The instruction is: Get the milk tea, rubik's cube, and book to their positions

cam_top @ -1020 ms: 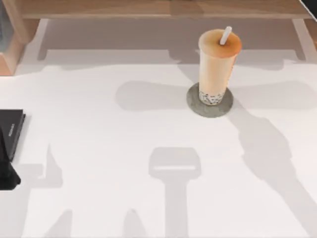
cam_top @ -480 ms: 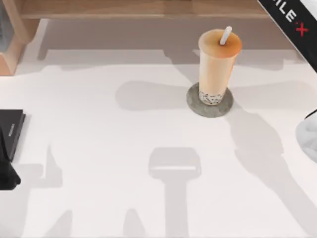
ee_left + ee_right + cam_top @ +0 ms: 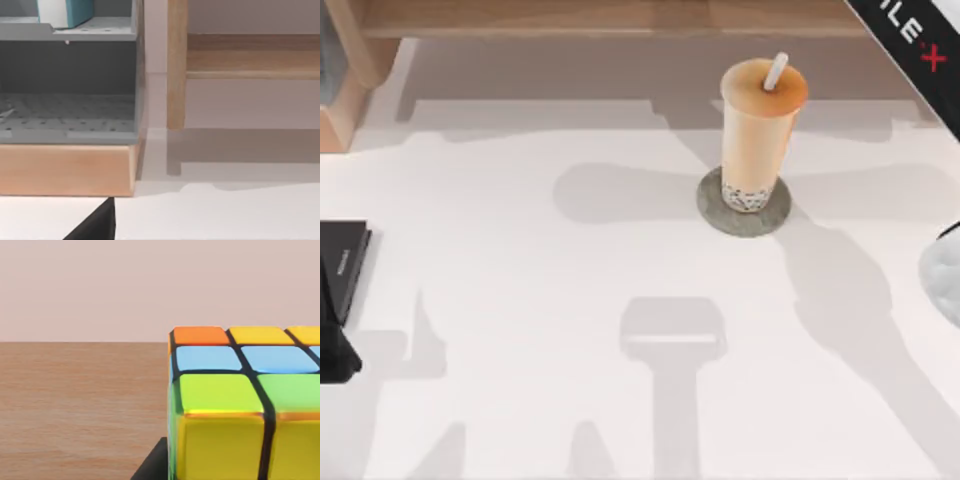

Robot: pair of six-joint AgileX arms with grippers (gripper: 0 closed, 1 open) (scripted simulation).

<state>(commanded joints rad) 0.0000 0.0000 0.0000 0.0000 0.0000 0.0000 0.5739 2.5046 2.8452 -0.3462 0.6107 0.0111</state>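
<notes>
The milk tea (image 3: 757, 130), a tall cup of orange-tan tea with dark pearls and a white straw, stands upright on a round grey coaster (image 3: 743, 208) at the back of the table, right of centre. The rubik's cube (image 3: 240, 410) sits very close in the right wrist view on a brown wooden surface (image 3: 80, 405), showing orange, yellow, blue and green squares. In the left wrist view the teal-blue book (image 3: 67, 11) stands on the upper grey shelf of a cabinet. My right arm (image 3: 910, 35) crosses the top view's back right corner.
A wood-framed cabinet with grey perforated shelves (image 3: 67, 107) stands at the back left. A wooden ledge (image 3: 620, 18) runs along the table's back edge. A flat black object (image 3: 340, 265) lies at the left edge. The white tabletop (image 3: 570, 280) stretches across the middle and front.
My right arm has come into the top view at the back right corner, and a white part of it now shows at the right edge. The milk tea has not moved.
</notes>
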